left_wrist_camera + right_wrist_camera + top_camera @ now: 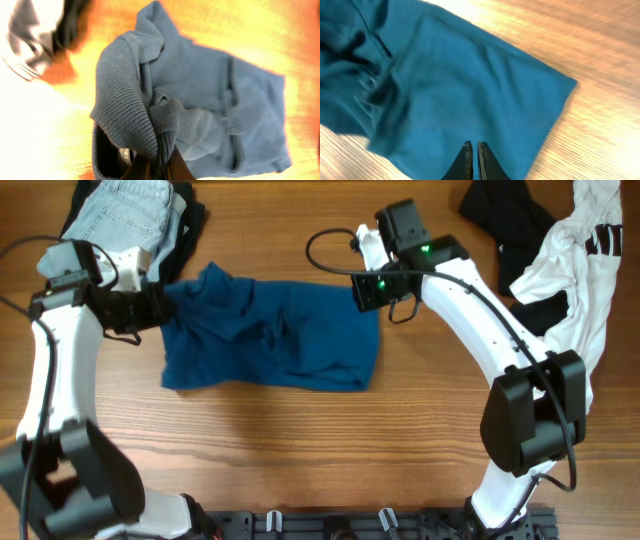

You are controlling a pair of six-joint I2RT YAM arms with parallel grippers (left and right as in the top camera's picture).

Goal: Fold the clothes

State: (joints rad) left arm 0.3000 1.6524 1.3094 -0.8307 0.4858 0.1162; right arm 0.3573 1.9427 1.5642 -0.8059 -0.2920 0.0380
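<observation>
A teal blue garment [270,335] lies crumpled across the middle of the wooden table. My left gripper [165,305] is shut on its bunched left end. In the left wrist view the ribbed fabric [210,100] is pinched between the fingers [160,167] and lifted into a fold. My right gripper [365,295] is at the garment's upper right corner. In the right wrist view its fingers [472,150] are closed together over flat blue cloth [470,90], with no fabric seen between them.
Light denim jeans [125,215] lie on dark clothes [190,225] at the back left, just behind my left gripper. A black garment [500,210] and a white garment with black print [580,270] lie at the back right.
</observation>
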